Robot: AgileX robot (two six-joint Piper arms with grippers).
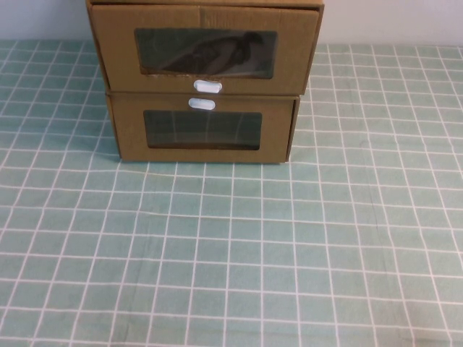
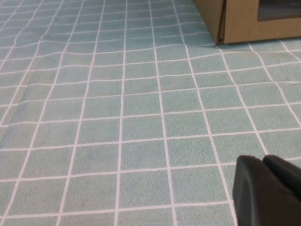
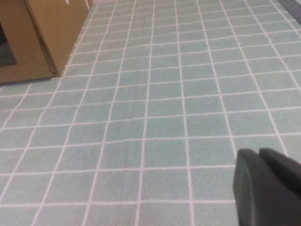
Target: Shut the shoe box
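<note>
High view: two brown cardboard boxes are seen stacked at the far middle of the desk (image 1: pixel 231 253), which is covered by a green cloth with a white grid.
Shoe box (image 1: pixel 205 49): the upper box of the stack; its white pull tab (image 1: pixel 207 87) is set below its clear window (image 1: pixel 206 53), and a dark shape is seen behind that window. Its drawer front is shown standing forward of the front of the box beneath it.
Lower box (image 1: pixel 202 130): its white tab (image 1: pixel 202 104) is set above its window; it rests on the desk under the shoe box.
Left gripper (image 2: pixel 265 190): seen only in the left wrist view, as a dark body low over bare cloth on the robot's side of the boxes. Whether its jaws are wide or narrow cannot be told.
Right gripper (image 3: pixel 265 186): seen only in the right wrist view, likewise low over bare cloth. The state of its jaws cannot be told.
Relation: both grippers are well apart from the stack; only a lower corner of the stack is seen far off in each wrist view, and nothing is held.
</note>
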